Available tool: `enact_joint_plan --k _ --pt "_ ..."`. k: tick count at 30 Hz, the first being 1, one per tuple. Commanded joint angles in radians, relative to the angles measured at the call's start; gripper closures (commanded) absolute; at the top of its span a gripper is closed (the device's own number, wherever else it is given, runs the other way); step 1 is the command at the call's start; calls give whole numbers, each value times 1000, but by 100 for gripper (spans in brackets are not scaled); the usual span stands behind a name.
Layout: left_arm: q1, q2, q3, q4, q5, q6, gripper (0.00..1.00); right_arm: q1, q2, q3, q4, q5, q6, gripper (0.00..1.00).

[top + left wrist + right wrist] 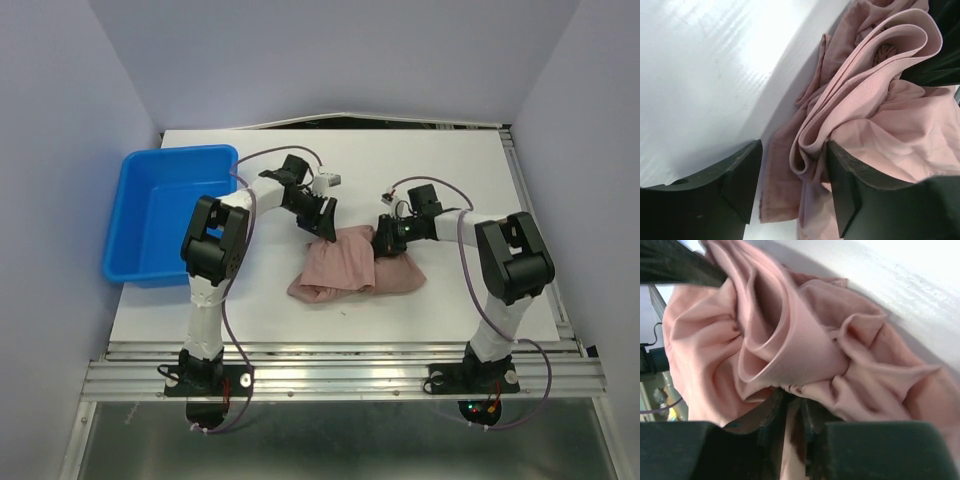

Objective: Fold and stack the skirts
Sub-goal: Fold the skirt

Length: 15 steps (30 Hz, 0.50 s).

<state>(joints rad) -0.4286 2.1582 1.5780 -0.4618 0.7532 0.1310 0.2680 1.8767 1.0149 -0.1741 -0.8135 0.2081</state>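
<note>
1 skirt (345, 268): light, limp, slippery-looking, bunched mid-table. Right gripper (792, 409) fingers pressed together, pinching far-right fold. Left gripper (792, 167) fingers spread astride far-left rolled edge; likely best hold.

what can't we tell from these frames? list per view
- Top view: fingertips of the right hand are hidden under its own wrist.
- All views: one skirt or several cannot be told; bunched folds hide the layers.
- Right wrist: fingers are blurred, too near the lens; how much cloth they pinch is unclear.
- Left wrist: the dark shape at top right is cut off by the edge.
</note>
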Motion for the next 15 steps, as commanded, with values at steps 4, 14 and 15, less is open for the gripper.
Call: enact_joint_plan --k 4,14,15 --pt "60 -231 48 70 -57 52 21 5 -206 31 -48 -3 -1 69" --pt "79 -592 -84 227 -380 -62 1 221 -493 59 -139 407 51 46" --pt "79 -609 -99 230 -456 -86 1 261 -498 50 -149 440 50 45"
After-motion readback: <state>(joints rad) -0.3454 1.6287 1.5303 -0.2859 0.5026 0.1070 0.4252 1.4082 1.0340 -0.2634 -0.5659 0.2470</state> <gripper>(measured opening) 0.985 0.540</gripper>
